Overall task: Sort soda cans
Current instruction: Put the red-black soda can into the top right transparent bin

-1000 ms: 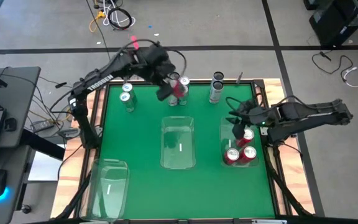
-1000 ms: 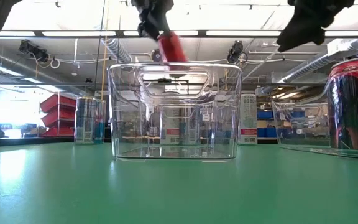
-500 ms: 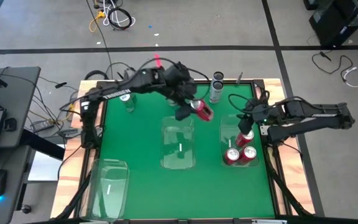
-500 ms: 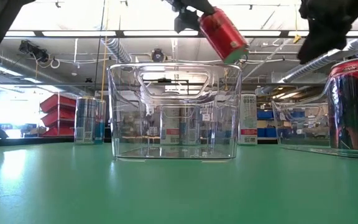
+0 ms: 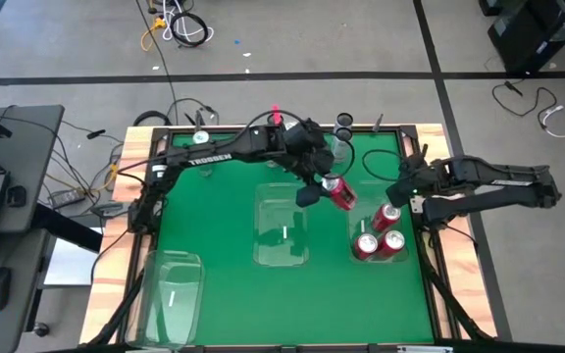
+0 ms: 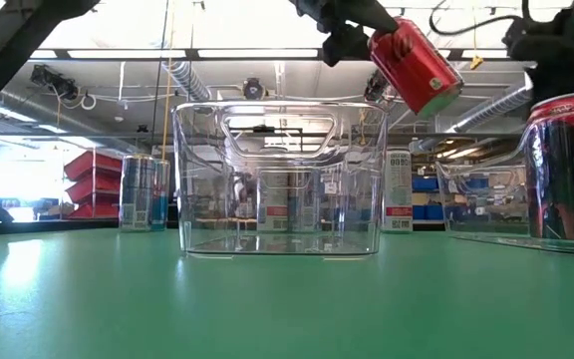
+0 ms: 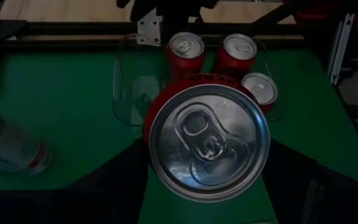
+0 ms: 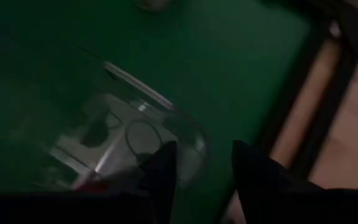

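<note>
While I watch from the console, the scene reads so:
Left gripper (image 5: 322, 186): clamped on a tilted red can (image 5: 339, 192), held in the air between the middle bin (image 5: 282, 228) and the right bin (image 5: 359, 201).
Right gripper (image 5: 401, 186): fingers (image 8: 160, 173) part-spread, gripping nothing, over the right bin's far rim.
Right bin: holds three red cans (image 5: 381, 233) upright.
Beyond the right bin: grey cans (image 5: 342, 132) stand at the table's far edge.
Left of the middle bin: a third bin (image 5: 172, 294), near corner.
</note>
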Controlling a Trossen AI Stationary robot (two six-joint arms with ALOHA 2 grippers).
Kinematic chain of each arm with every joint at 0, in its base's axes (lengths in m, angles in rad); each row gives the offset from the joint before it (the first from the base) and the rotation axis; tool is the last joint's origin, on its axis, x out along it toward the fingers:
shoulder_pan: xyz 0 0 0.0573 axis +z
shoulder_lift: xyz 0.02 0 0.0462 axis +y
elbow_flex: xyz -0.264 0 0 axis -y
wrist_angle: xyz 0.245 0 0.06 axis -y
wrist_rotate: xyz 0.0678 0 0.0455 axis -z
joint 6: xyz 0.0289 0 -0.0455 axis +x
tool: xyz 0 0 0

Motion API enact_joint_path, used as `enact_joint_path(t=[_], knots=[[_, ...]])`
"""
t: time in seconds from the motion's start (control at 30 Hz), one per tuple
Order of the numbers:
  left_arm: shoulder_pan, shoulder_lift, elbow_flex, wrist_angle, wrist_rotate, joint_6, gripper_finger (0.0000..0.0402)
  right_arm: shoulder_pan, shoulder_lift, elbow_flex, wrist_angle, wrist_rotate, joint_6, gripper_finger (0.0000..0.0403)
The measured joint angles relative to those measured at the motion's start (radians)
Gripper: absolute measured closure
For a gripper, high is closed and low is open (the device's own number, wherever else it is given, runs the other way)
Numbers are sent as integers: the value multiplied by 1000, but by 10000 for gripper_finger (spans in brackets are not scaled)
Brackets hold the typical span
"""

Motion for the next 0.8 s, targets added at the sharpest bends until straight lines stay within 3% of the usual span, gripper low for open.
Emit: enact_joint_path(t=[0.2,0.63,0.8], knots=[[-1,32,1,28,-13,-2,141,-20,24,-1,-139,-7,107,264],[0,65,1,66,-64,3,141,-79,122,-66,-85,-25,74,268],[0,65,1,58,-65,13,141,-92,168,-66,-77,-24,38,292]])
